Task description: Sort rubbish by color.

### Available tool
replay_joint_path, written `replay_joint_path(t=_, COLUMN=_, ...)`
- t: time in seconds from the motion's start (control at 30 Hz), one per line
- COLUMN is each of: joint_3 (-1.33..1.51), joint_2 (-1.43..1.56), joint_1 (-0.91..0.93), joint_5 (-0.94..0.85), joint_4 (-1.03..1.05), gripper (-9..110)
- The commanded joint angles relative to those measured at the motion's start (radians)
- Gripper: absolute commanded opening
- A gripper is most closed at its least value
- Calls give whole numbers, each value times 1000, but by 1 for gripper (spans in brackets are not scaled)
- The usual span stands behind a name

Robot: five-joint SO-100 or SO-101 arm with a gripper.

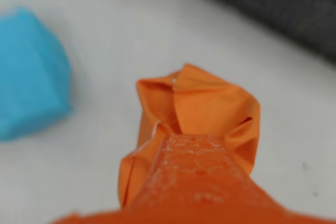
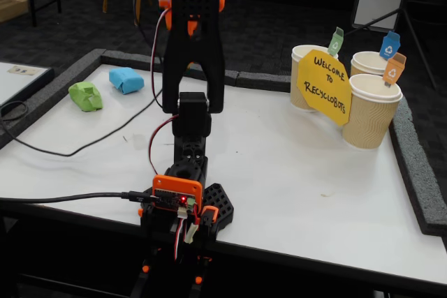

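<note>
- Orange wad shows against the white table, right at the tip of the gripper in the wrist view; one orange finger overlaps the wad's near edge, and whether the jaws are spread or clamped on the paper cannot be told.
- Light blue wad sits to the left of the orange one, apart from it; in the fixed view it rests at the table's far left.
- Lime green wad lies just left of the blue one, slightly nearer.
- Three beige ribbed cups with coloured tags stand at the far right, behind a yellow sign reading "Welcome to RecycloBots".
- The arm rises from its base at the near edge.
</note>
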Motion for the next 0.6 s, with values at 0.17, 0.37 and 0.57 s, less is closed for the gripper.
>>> replay_joint_path(t=0.17, joint_3=163, joint_2=472, joint_1=-2, joint_5=5, joint_4=-9, gripper=0)
replay_joint_path(t=0.37, joint_3=296, joint_2=663, joint_1=-8, joint_5=5, joint_4=-6, gripper=0)
replay_joint_path(t=0.57, joint_3=413, joint_2=844, joint_1=-40, joint_5=9, joint_4=-3, gripper=0)
